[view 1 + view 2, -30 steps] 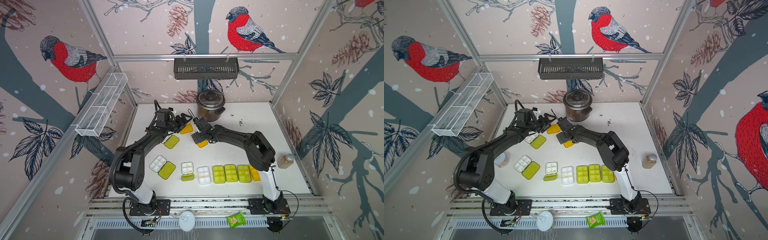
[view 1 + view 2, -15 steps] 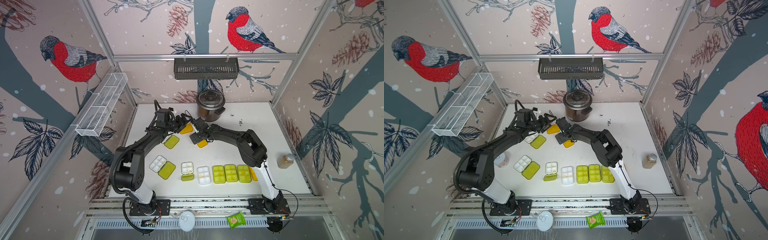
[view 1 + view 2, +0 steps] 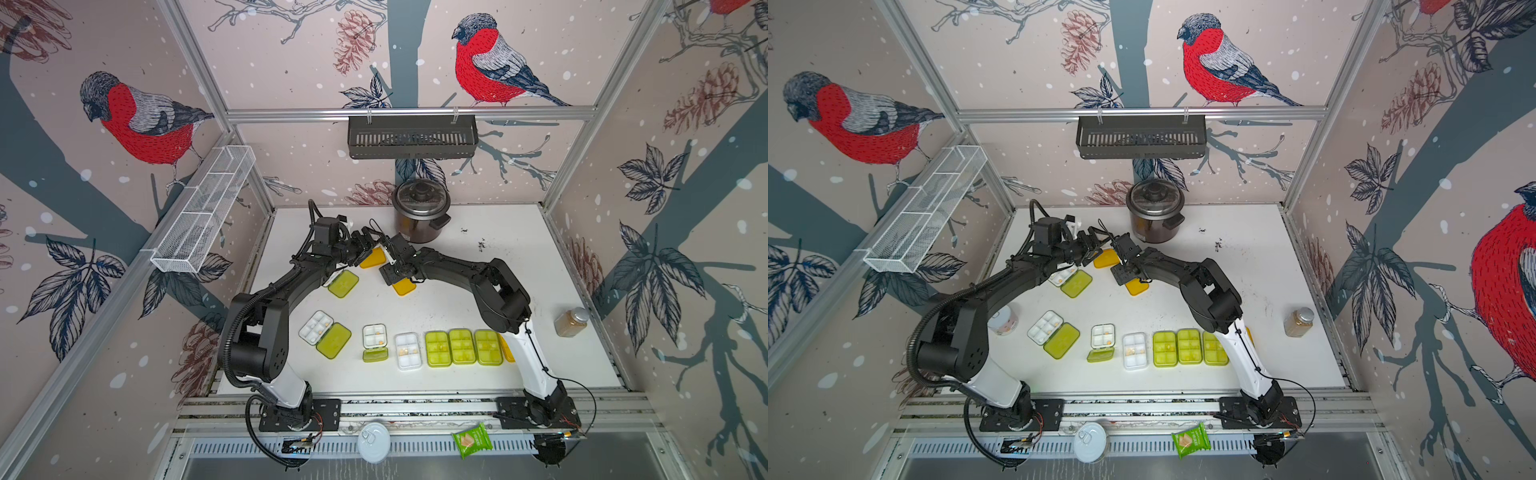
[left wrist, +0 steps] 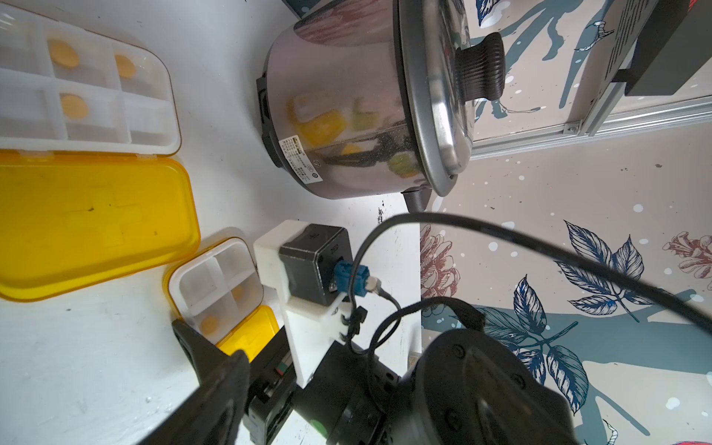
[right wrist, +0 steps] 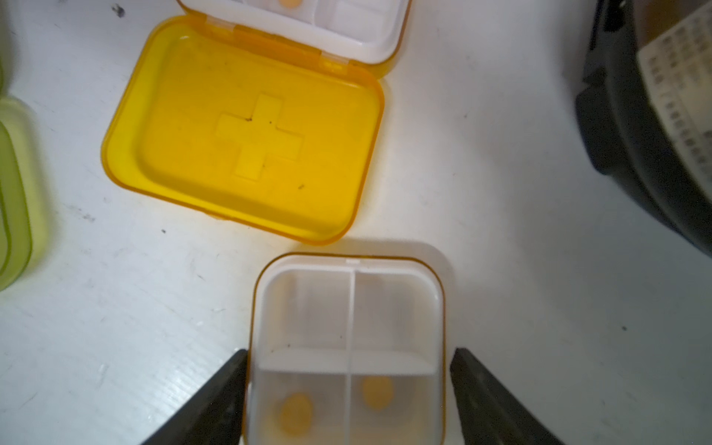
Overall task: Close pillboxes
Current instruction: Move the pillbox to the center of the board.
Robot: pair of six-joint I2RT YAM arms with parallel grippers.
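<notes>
My right gripper straddles the white tray of an open pillbox. Its orange lid lies flat toward the front. One finger touches the tray's side and a thin gap shows at the other. My left gripper hovers open at the back beside another open orange-lidded pillbox, holding nothing. An open green-lidded pillbox lies under the left arm. In the front row lie two open pillboxes, a closed clear one and three closed green ones.
A steel cooker pot stands at the back, close behind both grippers. A brown jar sits at the right edge and a small tub by the left arm. A round can lid and a green packet lie off the table's front.
The right arm has reached a little further toward the left arm, and its jaws have drawn in around the pillbox tray. The left arm has stayed put.
</notes>
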